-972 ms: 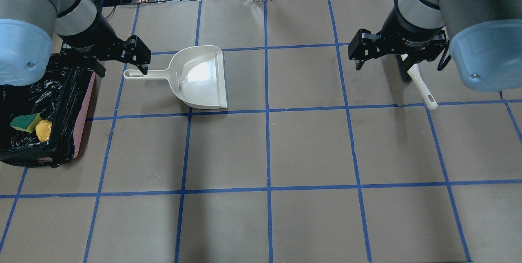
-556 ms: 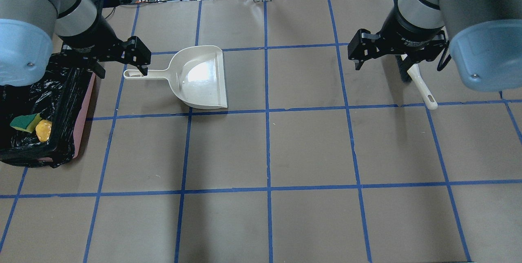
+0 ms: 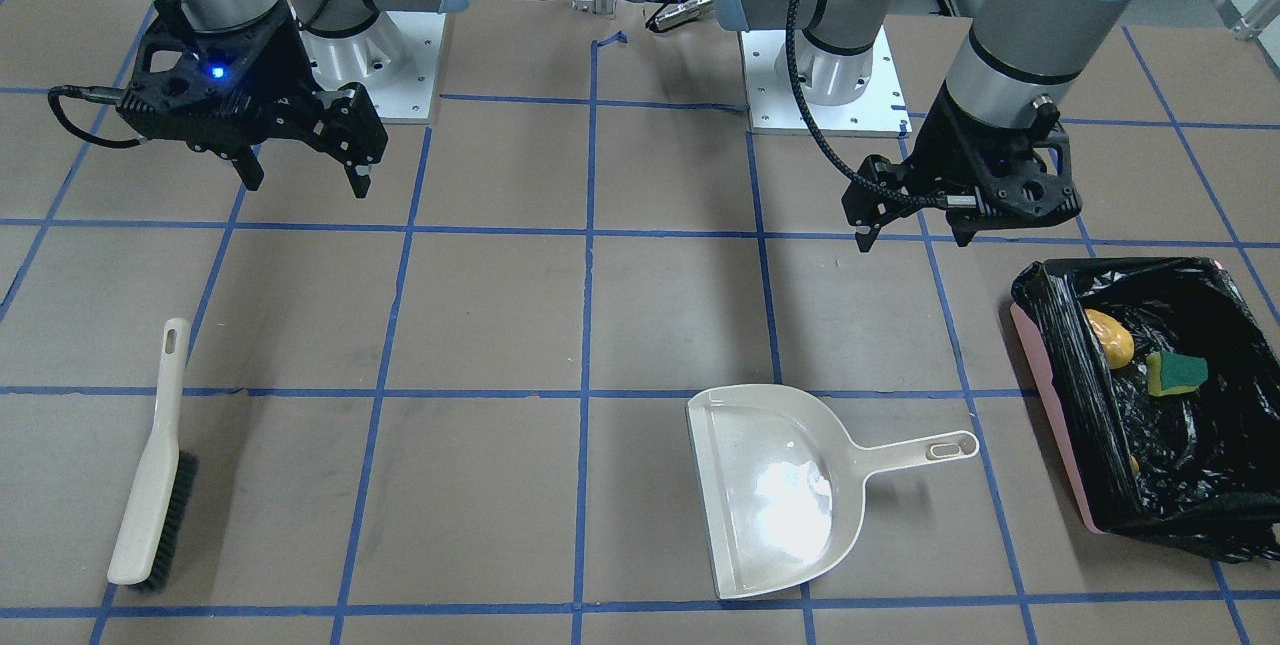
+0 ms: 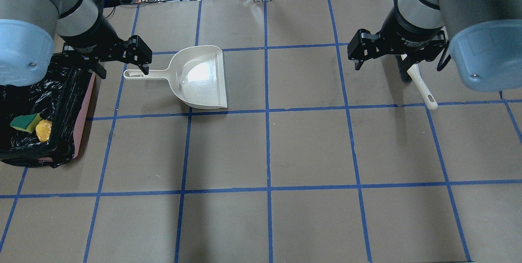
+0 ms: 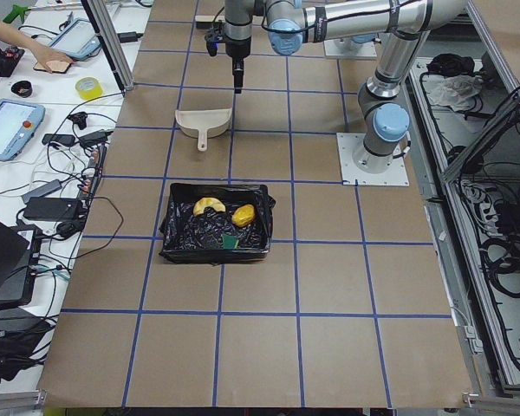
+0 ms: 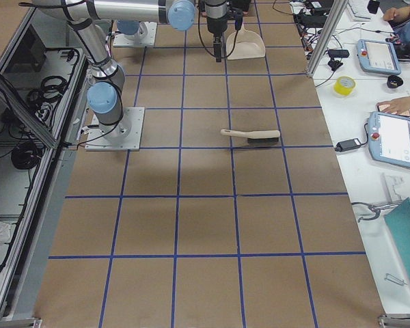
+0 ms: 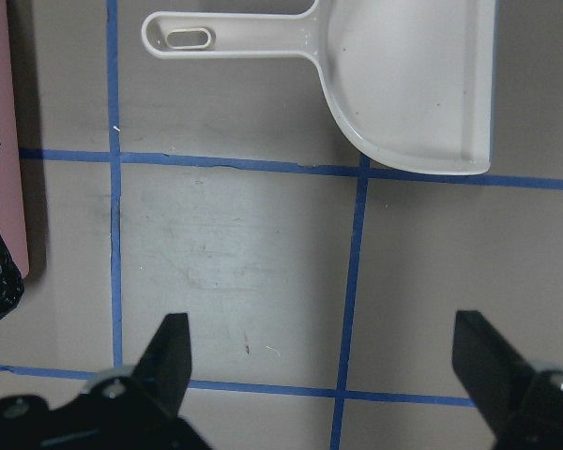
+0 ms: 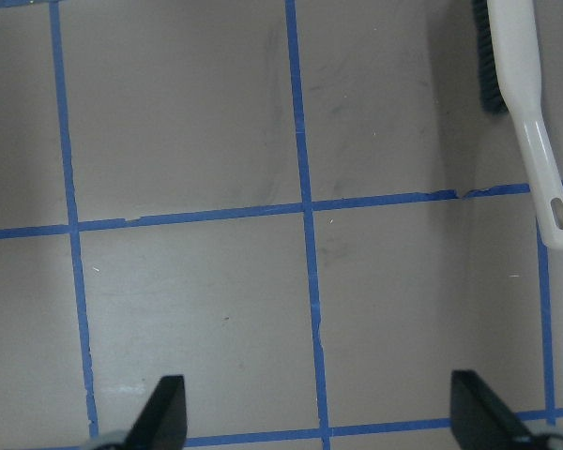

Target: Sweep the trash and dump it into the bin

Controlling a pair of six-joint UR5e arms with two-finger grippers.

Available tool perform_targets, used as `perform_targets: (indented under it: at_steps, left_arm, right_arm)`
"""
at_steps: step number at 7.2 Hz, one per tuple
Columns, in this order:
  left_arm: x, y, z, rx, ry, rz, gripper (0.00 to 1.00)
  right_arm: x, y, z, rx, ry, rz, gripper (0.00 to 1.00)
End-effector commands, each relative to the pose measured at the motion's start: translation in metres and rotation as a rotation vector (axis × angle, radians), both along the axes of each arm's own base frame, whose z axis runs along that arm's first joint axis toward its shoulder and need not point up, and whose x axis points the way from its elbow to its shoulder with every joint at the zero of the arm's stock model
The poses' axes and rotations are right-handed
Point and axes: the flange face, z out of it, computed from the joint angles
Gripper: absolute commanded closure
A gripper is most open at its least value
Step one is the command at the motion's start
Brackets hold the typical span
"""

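The pink bin with its black bag stands at the table's left end. Inside lie the yellow-brown potato piece, the yellow-and-green sponge and, in the exterior left view, the tan croissant piece. My left gripper hangs open and empty above the table, between the bin and the dustpan's handle. My right gripper is open and empty, raised near the brush.
The beige dustpan lies empty on the table, handle toward the bin. The beige brush lies flat at the right side. Cables and devices sit beyond the far edge.
My left gripper has barely moved. Dustpan, brush, bin and right gripper have not visibly moved.
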Motion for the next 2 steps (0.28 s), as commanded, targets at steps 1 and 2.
perform_targets:
  at_steps: [1,2]
  left_arm:
    - [-0.0005,0.0014,0.003,-0.007,0.001,0.01,0.0]
    - [-0.0007,0.0005,0.0015,-0.004,0.004,0.01,0.0]
  right_arm:
    - [0.0,-0.0001,0.0002,-0.002,0.0,-0.001,0.0]
    - [0.0,-0.0001,0.0002,-0.002,0.0,0.002,0.0]
